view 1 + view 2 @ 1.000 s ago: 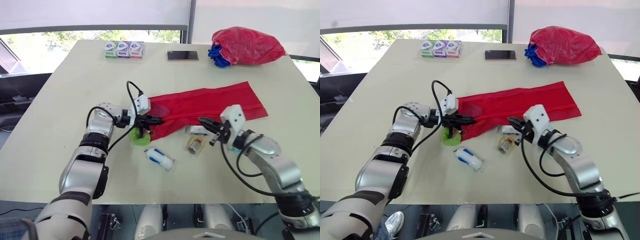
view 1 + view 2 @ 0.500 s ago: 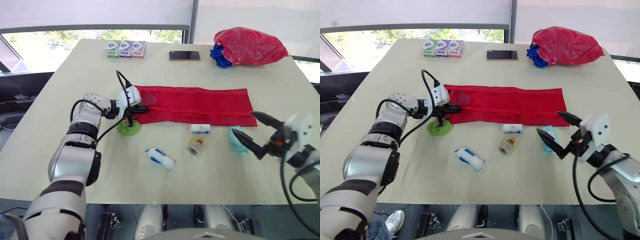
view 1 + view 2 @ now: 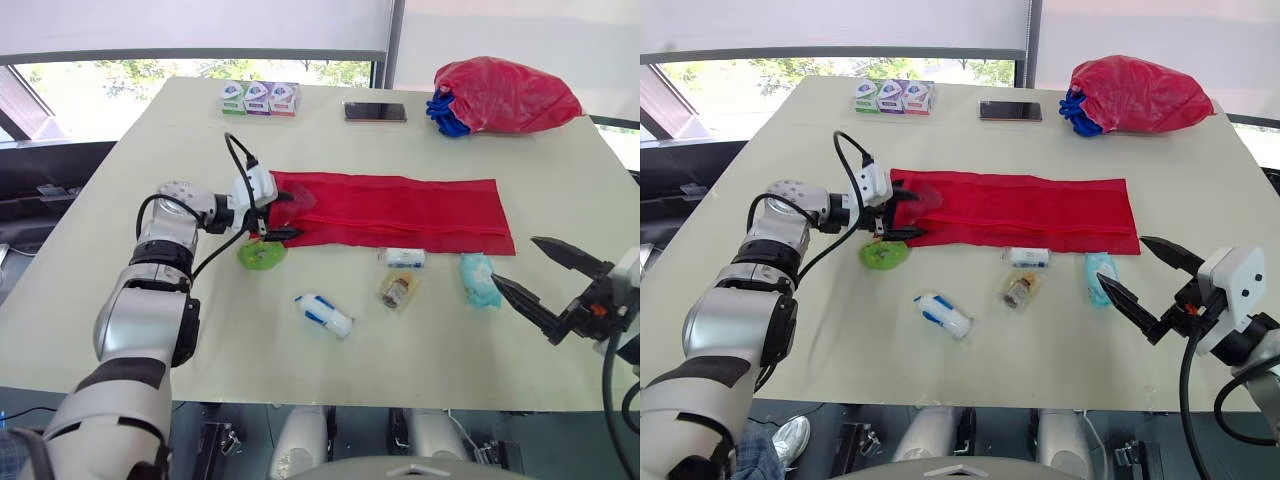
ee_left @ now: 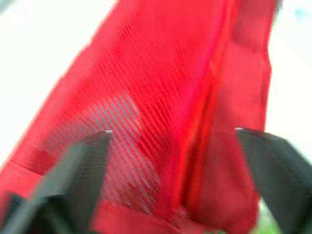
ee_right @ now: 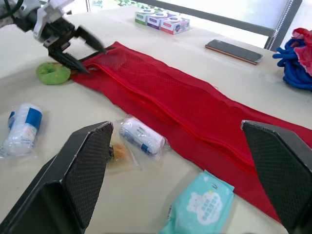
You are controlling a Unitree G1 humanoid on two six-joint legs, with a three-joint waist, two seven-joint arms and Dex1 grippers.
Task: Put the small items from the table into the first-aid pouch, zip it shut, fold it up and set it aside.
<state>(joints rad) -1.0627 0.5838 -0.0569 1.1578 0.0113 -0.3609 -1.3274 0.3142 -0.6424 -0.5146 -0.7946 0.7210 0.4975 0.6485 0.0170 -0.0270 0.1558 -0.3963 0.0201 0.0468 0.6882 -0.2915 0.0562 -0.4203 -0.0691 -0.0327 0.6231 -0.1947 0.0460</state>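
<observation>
The red mesh pouch (image 3: pixel 400 210) lies spread flat across the middle of the table. My left gripper (image 3: pixel 283 215) stands open at its left end, one finger on either side of the corner and the mesh (image 4: pixel 161 112) close in front of it. A green roll (image 3: pixel 261 254) sits just below that gripper. In front of the pouch lie a blue-and-white bandage roll (image 3: pixel 322 314), a small white wrapped roll (image 3: pixel 403 257), a brownish packet (image 3: pixel 397 290) and a teal wipes pack (image 3: pixel 481 280). My right gripper (image 3: pixel 516 260) hangs open and holds nothing, to the right of the wipes pack.
A red bag with a blue cord (image 3: pixel 505 92) sits at the back right corner. A phone (image 3: pixel 375 111) and three small boxes (image 3: pixel 258 97) line the far edge. The near table edge runs well clear of my right gripper.
The pouch went from lying aslant and a little creased to lying straighter. The right gripper let go and drew back right; the left gripper has just opened off the pouch's left end.
</observation>
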